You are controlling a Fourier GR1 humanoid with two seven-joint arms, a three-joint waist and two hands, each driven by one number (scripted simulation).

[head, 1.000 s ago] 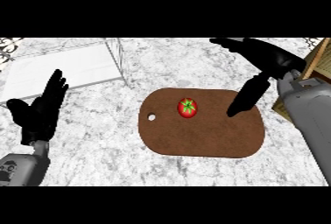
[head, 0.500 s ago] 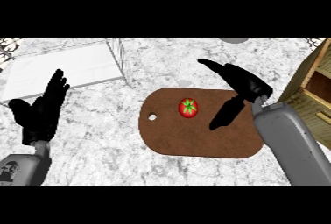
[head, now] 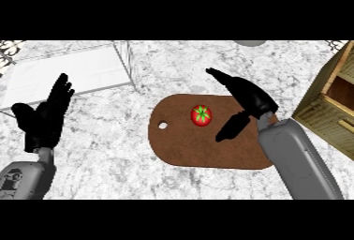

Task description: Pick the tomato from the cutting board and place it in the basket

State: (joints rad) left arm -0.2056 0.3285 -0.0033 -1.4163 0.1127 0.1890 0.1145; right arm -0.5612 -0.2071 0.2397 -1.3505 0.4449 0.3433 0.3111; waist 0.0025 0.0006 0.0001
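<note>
the tomato [head: 201, 115] sits on the brown cutting board [head: 200, 150], toward its far left part near the hanging hole, untouched; the right hand [head: 250, 97] hangs just to its right over the board, fingers and thumb spread wide apart and holding nothing, a pose that looks set to close round the fruit from the side; the left hand [head: 43, 117] rests open at the left edge, fingers up; the wire basket [head: 123, 63] with its pale floor stands far left, only a little apart from the board, so the carry will likely cross the table [head: 104, 159], a white marbled top; a wooden cabinet [head: 332, 103] stands at the right.
</note>
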